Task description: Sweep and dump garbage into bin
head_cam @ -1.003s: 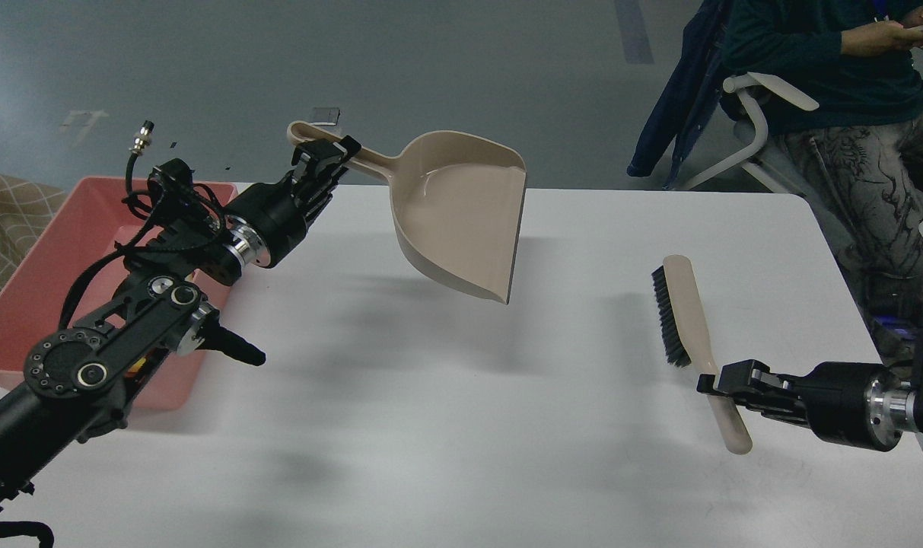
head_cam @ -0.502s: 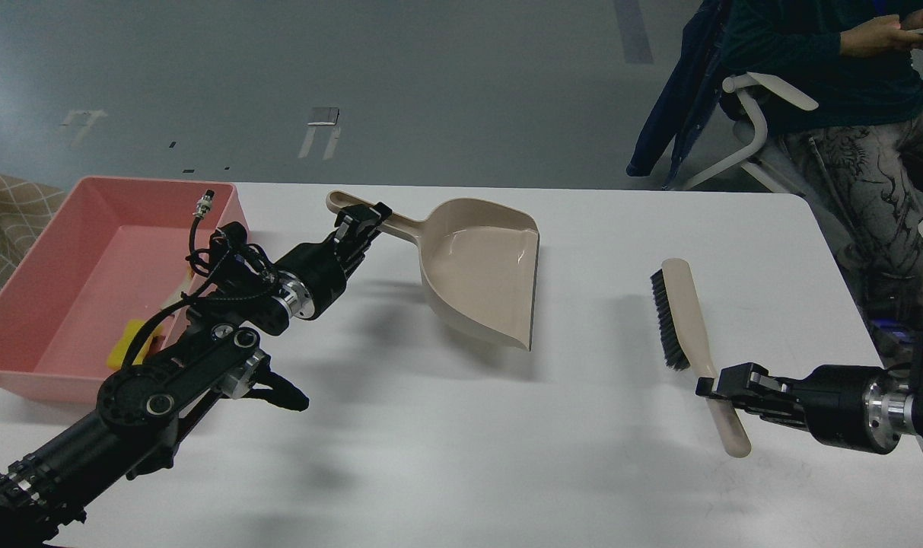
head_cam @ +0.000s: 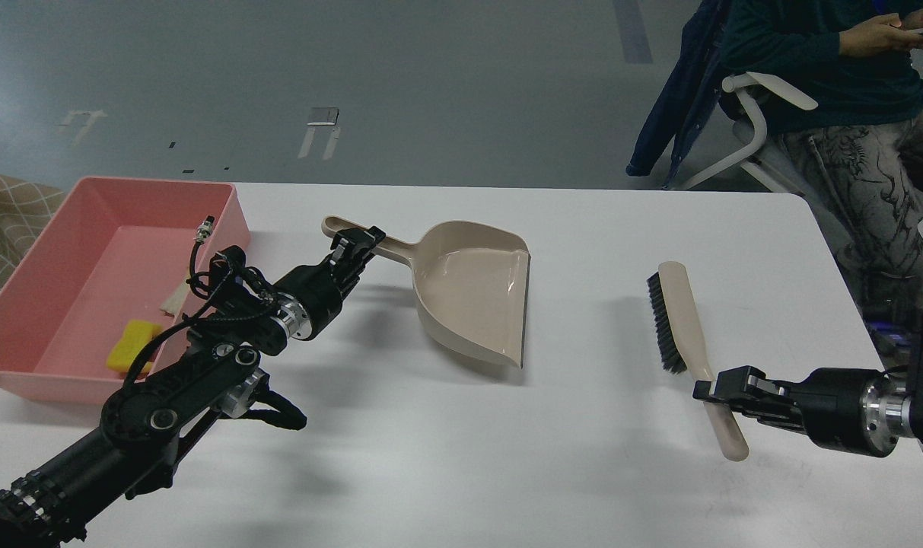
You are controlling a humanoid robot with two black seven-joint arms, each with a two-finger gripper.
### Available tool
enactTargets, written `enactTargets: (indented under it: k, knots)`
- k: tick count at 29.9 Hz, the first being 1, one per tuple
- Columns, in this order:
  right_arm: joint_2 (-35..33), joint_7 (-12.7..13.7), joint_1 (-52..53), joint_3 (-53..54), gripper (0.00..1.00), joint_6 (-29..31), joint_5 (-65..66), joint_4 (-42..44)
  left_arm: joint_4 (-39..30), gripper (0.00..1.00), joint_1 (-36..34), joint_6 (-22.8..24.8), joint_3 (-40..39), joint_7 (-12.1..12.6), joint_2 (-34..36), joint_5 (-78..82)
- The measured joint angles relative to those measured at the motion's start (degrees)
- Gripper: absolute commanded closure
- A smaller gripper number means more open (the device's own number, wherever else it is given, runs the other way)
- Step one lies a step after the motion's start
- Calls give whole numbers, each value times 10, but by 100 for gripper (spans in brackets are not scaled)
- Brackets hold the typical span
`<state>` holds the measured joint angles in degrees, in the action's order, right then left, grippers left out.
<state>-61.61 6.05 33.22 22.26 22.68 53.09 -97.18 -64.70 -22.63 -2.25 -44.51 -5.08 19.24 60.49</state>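
Pink bin [head_cam: 65, 228] at far left holds the sponge piece [head_cam: 132, 344] and strip scrap [head_cam: 176, 301]. Left tool [head_cam: 352, 245] clamps the dustpan [head_cam: 472, 289] handle; right tool [head_cam: 711, 391] seemingly grips the brush [head_cam: 678, 316]. Careless release could tip either off the counter [head_cam: 461, 457].

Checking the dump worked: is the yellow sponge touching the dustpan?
Apart. Head view shows the sponge inside the pink bin; the dustpan is just above bare table.

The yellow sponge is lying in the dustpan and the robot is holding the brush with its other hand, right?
Not quite. The head view shows the yellow sponge lying in the pink bin, not the dustpan, which looks empty. The rest is right: the right gripper holds the brush by its handle.
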Motion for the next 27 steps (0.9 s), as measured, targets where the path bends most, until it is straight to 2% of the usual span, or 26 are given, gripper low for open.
enactTargets:
  k: [4, 5, 15, 27]
  knots:
    - [0, 0, 0, 1, 100, 0, 0, 0, 0, 4, 0, -9, 0, -9, 0, -2]
    - [0, 0, 0, 1, 100, 0, 0, 0, 0, 3, 0, -10, 0, -12, 0, -2]
    - [12, -1, -2, 10, 100, -23, -1, 3, -1, 2, 4, -11, 58, -35, 29, 7]
    - [45, -3, -3, 12, 100, -43, -32, 29, -18, 2, 45, -2, 62, -48, 72, 30]
